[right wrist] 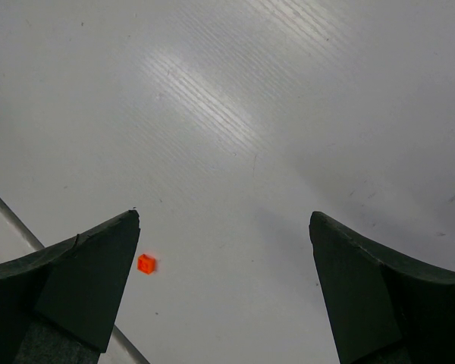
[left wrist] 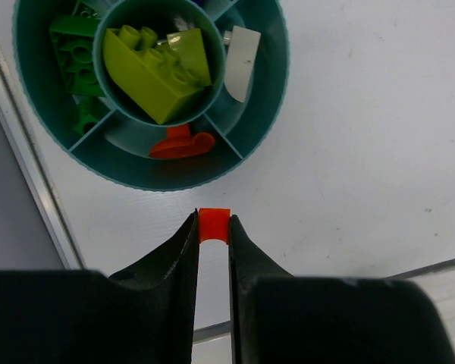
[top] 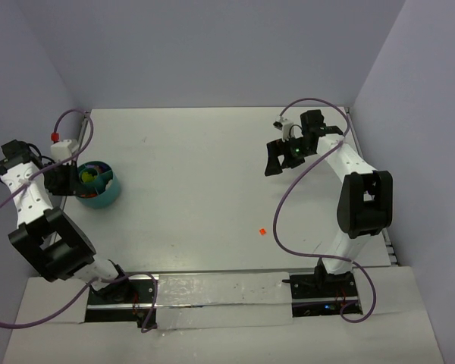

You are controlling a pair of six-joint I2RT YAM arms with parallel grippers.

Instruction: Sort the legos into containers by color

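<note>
The teal bowl (top: 98,186) stands at the table's left side. In the left wrist view its centre cup holds lime green legos (left wrist: 155,64). Around the cup, separate compartments hold dark green pieces (left wrist: 72,49), a white piece (left wrist: 241,61) and an orange piece (left wrist: 182,144). My left gripper (left wrist: 213,220) is shut on a small orange brick (left wrist: 214,227), held just outside the bowl's near wall (left wrist: 174,178). Another tiny orange brick (top: 262,230) lies on the table, also seen beside one finger in the right wrist view (right wrist: 145,264). My right gripper (right wrist: 224,220) hangs open above the table, holding nothing.
The table's left edge strip (left wrist: 30,174) runs close beside the bowl. Purple cables loop from both arms, and a red-capped connector (top: 58,138) sits behind the bowl. Grey walls close the table on the left, back and right.
</note>
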